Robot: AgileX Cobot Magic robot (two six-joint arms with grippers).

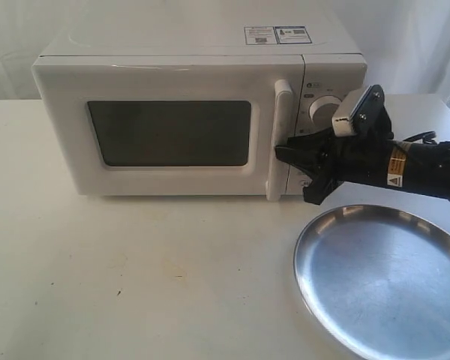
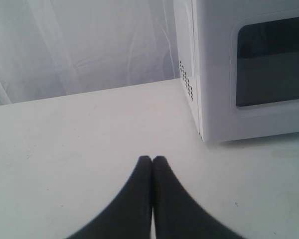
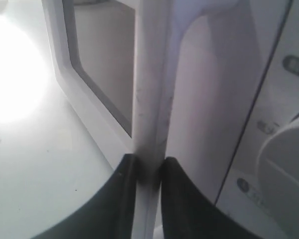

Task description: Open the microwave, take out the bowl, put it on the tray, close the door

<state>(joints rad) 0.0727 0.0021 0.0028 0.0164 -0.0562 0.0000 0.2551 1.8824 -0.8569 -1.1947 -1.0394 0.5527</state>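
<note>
1. Now the left gripper (image 2: pixel 152 163) idles, fingers together, beside the microwave's (image 1: pixel 195 45) left end.
2. Its door (image 1: pixel 60 135) is shut; the bowl is hidden.
3. The right gripper (image 3: pixel 148 165) clamps the handle (image 1: pixel 282 105) near its middle: rigid, smooth, probably slippery.
4. The tray (image 1: pixel 382 285) lies nearby.

surf: white table (image 1: pixel 135 285) | on it: microwave (image 1: pixel 187 71) at back; silver tray (image 1: pixel 382 285) nr it, not touching
</note>
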